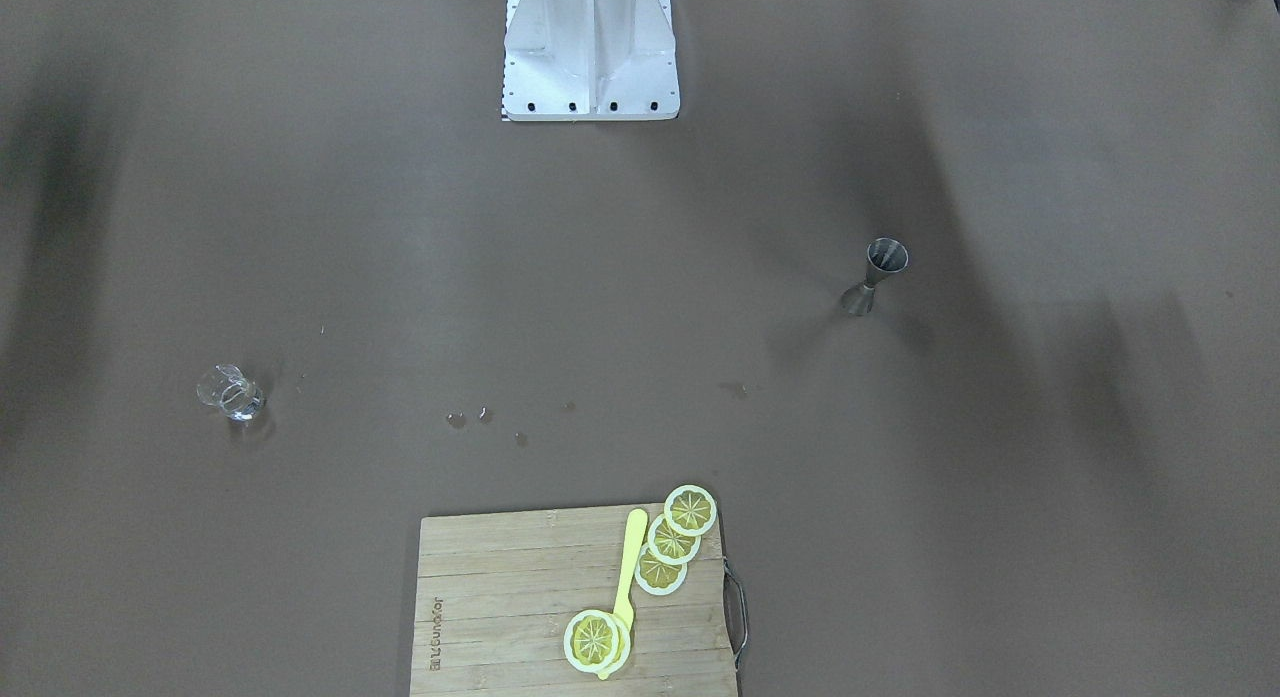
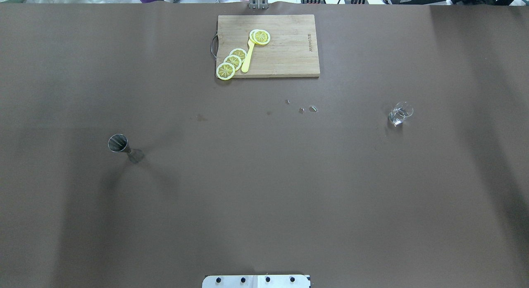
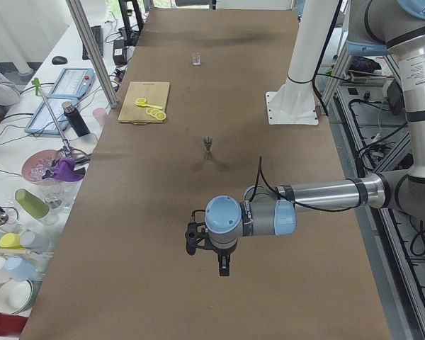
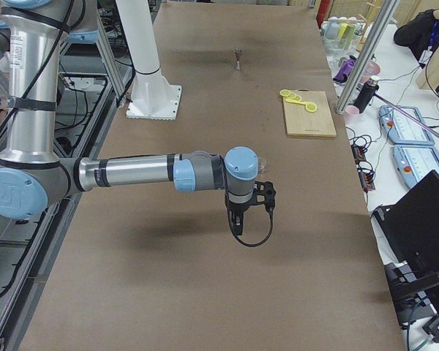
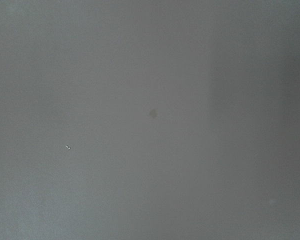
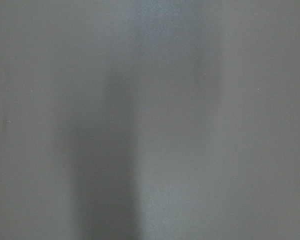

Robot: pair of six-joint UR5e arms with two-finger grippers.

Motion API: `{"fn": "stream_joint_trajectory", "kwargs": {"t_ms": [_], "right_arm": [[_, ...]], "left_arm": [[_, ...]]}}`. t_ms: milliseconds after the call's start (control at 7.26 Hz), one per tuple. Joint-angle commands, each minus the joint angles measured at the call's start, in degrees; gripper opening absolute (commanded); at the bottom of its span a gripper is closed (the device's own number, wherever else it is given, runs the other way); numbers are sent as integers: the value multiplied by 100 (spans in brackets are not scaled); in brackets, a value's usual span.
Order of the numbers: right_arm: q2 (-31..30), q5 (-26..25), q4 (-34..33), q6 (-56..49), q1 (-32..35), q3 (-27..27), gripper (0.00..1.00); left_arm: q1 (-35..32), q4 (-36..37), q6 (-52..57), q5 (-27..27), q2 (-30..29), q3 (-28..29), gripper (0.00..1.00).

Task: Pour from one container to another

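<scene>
A steel jigger [image 1: 875, 277] [image 2: 124, 147] [image 3: 208, 145] [image 4: 238, 57] stands upright on the brown table, on my left side. A small clear glass [image 1: 230, 394] [image 2: 400, 113] [image 3: 195, 59] stands on my right side, with a little clear liquid in it. Neither gripper appears in the overhead or front views. The left gripper [image 3: 224, 263] hangs over bare table, well short of the jigger. The right gripper [image 4: 238, 221] hangs well to the right of the glass [image 4: 263, 162]. Whether either one is open or shut I cannot tell. Both wrist views show only bare table cover.
A wooden cutting board [image 1: 500, 597] [image 2: 289, 52] with lemon slices [image 2: 231, 63] and a yellow utensil [image 2: 248, 58] lies at the table's far middle. Small droplets [image 2: 308, 109] mark the cover near it. Bottles, cups and bowls [image 3: 28, 205] crowd a side table beyond the far edge.
</scene>
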Motion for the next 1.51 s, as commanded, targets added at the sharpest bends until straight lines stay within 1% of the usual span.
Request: {"fn": "stream_joint_trajectory", "kwargs": {"t_ms": [0,1377], "right_arm": [[-4,3,-7,-1,0,-4,100],[-4,3,36,8,0,-83,100]], "left_arm": [[0,0,0,-4,0,1,99],[0,0,0,5,0,1,99]]}}
